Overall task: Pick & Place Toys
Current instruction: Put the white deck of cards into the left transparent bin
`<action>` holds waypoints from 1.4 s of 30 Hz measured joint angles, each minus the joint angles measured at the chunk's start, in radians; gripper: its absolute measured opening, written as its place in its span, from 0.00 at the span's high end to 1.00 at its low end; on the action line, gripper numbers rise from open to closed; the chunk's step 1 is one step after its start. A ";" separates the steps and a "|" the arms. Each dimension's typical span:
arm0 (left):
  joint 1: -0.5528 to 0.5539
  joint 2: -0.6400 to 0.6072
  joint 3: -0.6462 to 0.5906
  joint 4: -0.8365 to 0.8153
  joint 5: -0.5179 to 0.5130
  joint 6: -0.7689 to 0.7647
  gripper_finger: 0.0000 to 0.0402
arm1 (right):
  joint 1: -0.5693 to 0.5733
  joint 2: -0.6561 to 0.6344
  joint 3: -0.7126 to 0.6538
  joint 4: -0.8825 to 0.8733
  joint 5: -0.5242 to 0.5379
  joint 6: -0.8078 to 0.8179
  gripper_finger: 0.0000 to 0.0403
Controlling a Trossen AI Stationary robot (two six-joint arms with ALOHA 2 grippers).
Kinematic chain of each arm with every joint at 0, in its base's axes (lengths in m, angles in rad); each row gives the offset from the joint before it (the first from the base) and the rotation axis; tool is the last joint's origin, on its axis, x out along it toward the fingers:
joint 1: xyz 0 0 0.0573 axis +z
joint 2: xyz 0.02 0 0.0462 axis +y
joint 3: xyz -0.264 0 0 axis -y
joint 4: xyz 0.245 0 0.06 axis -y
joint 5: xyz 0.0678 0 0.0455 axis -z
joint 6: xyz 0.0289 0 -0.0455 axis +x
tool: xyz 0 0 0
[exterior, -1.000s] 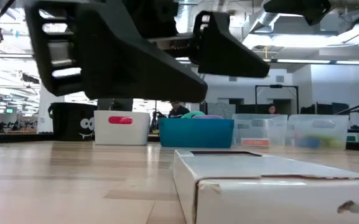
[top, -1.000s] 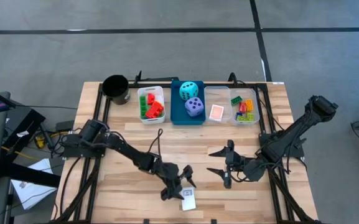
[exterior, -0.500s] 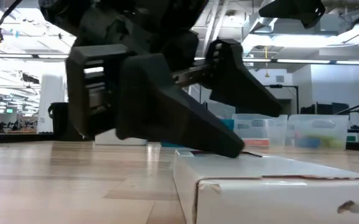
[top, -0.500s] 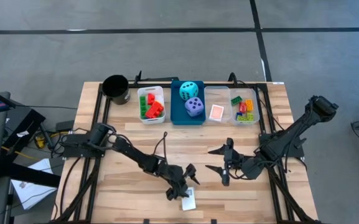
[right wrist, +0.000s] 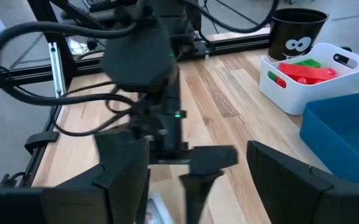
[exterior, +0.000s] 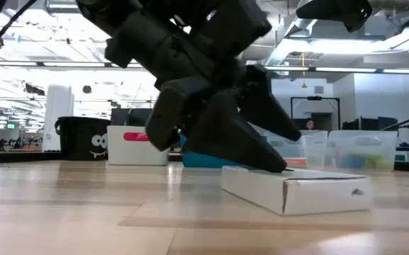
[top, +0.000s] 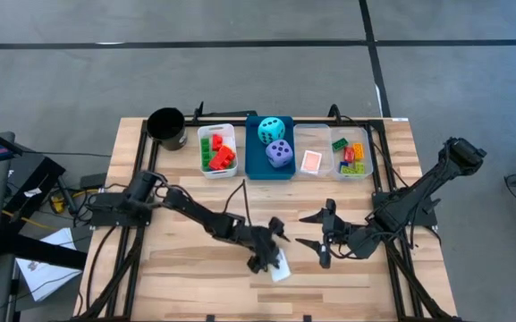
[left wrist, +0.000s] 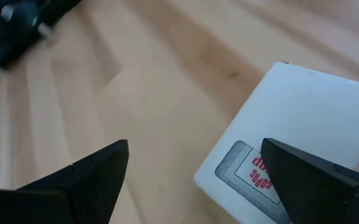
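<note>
A small white card box [top: 281,267] with a red-and-grey label [left wrist: 254,180] lies flat on the wooden table near its front edge. It also shows in the low view [exterior: 310,190]. My left gripper [top: 272,252] is open and low over the box's left part. One finger is over the box and the other is over bare wood [left wrist: 98,174]. My right gripper [top: 304,230] is open and empty, above the table just right of the box. My left gripper touches the white box with one finger only; the fingertip [exterior: 278,167] lies on the box's top face near the label [left wrist: 291,186]. The fingers slant down from the table's left and far side. The box lies flat on the table.
Along the far edge stand a black cup [top: 166,127], a white bin [top: 216,149] with red and green bricks, a blue bin [top: 271,148] with a cyan and a purple die, and two clear bins [top: 333,152] with an orange card and bricks.
My left gripper has come down onto the white box and then gone toward the table's far and right edges. The box has slid with it along the table, away from the near edge, and has turned a little.
</note>
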 joint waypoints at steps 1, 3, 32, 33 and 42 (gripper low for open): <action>0.012 0.000 0.000 -0.010 0.001 -0.013 0.10 | 0.000 0.000 0.000 0.000 0.000 0.000 0.34; 0.035 0.000 0.000 -0.032 0.002 -0.053 0.10 | 0.000 0.000 0.000 0.000 0.000 0.000 0.34; 0.075 -0.006 -0.002 -0.123 -0.715 -0.265 0.10 | 0.000 0.000 0.000 0.000 0.000 0.027 0.34; 0.076 -0.011 0.001 -0.124 -0.705 -0.266 0.10 | 0.000 0.000 0.000 0.000 0.000 0.027 0.34; 0.076 -0.210 0.002 -0.217 -0.626 -0.272 0.10 | 0.000 0.000 0.001 -0.008 0.000 0.027 0.34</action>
